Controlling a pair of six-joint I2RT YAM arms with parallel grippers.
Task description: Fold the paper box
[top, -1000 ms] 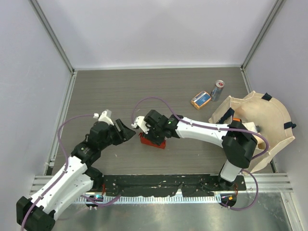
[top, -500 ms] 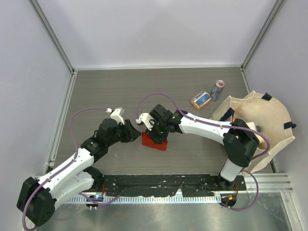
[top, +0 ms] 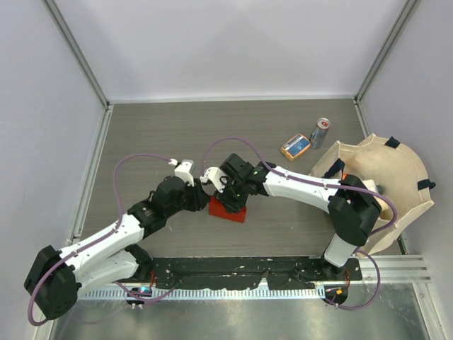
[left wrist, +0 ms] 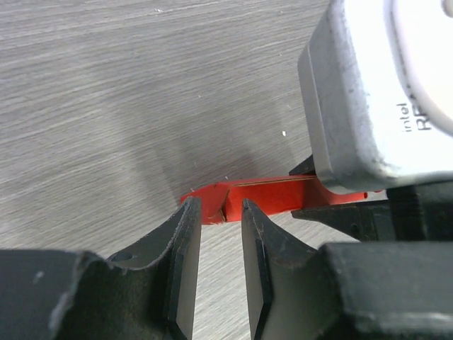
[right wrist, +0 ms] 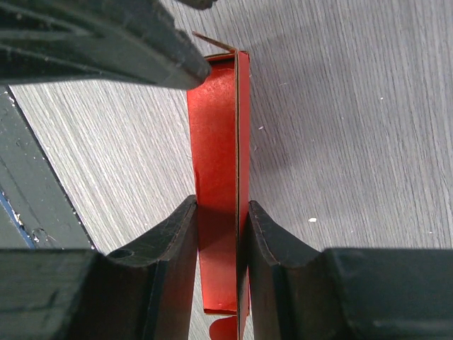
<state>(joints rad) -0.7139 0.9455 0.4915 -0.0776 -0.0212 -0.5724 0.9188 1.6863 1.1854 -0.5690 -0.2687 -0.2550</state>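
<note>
1. Over the last second the left arm has swung in from the left side of the table [top: 156, 134]. The left hand [top: 200, 200] now sits at the left end of the paper box [top: 230, 212], with its fingers drawn closer together than before. The right arm has barely shifted.
2. The paper box is held up above the table, near the middle and a little toward the near side, between the two hands.
3. The right hand [right wrist: 221, 205] is clamped on the box, with one finger pressed against each broad red face.
4. The left hand's fingers leave a narrow gap, and the red end of the box sits right at their tips. Whether they are already pinching the card cannot be told.
5. Risk: if the left hand closes beside the end flap rather than over it, a fingertip would likely shove the thin card sideways. That would crumple the flap instead of folding it on its crease.
6. Risk: the right hand holds firm, so any pull or twist from the left hand could buckle the wall between the two grips or tear it.
7. Risk: the hands are crowded together. The right wrist's camera housing [left wrist: 382, 92] looms just beside the left fingers, so a small sideways move could knock them together and jolt the box loose.
</note>
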